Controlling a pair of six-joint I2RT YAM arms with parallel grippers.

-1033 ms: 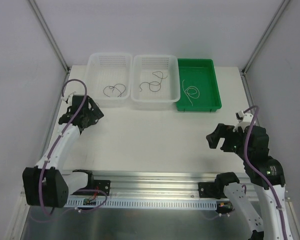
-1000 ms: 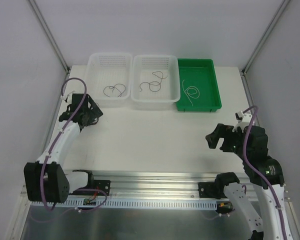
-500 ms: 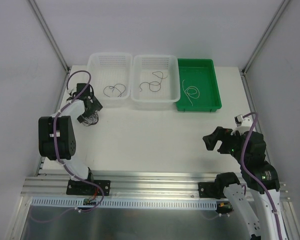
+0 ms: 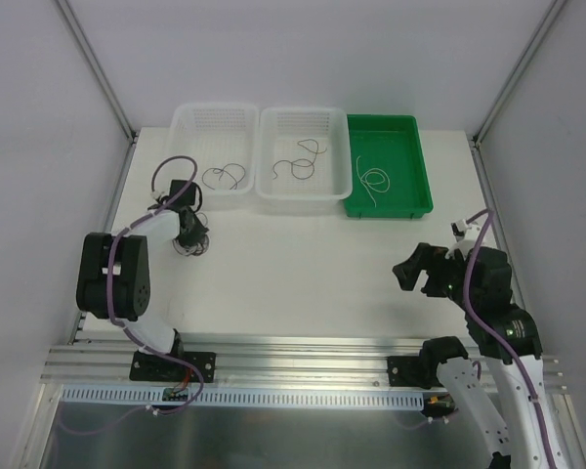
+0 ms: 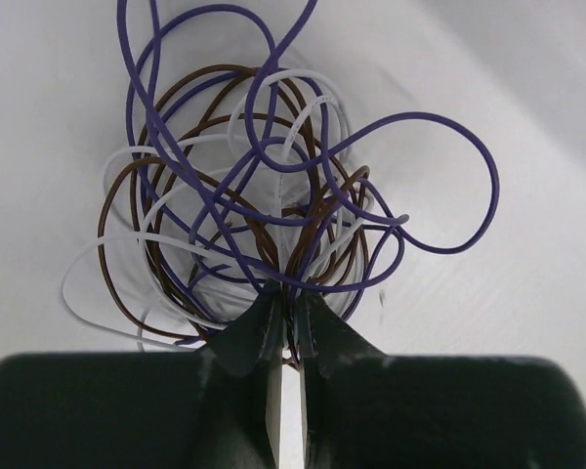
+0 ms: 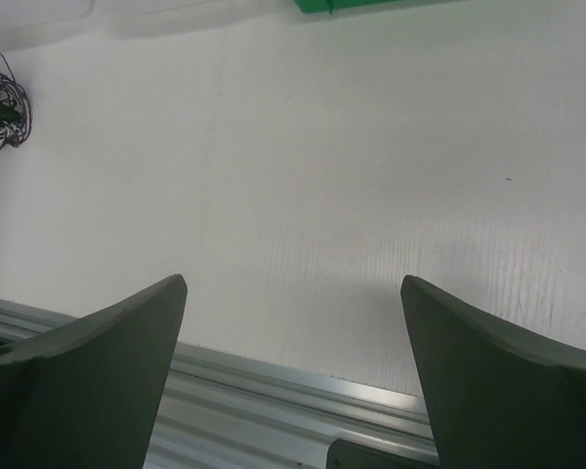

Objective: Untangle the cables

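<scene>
A tangled clump of cables (image 5: 264,205), thin purple, brown and white strands, lies on the white table. My left gripper (image 5: 288,311) is shut on strands at the clump's near edge. From above, the left gripper (image 4: 189,240) points down at the table just in front of the left basket. The clump (image 6: 2,98) also shows far left in the right wrist view. Single cables lie sorted: a dark one (image 4: 225,177), a dark one (image 4: 300,161) and a white one (image 4: 373,182). My right gripper (image 4: 416,277) hangs open over bare table at the right, holding nothing.
Two clear plastic baskets (image 4: 188,122) (image 4: 273,191) and a green tray (image 4: 415,166) stand in a row at the back. An aluminium rail (image 4: 303,352) runs along the near edge. Frame posts rise at both back corners.
My left arm has swung in, carrying its gripper right and down onto the clump, and the jaws have gone from open to shut on it. The right arm shifted slightly.
</scene>
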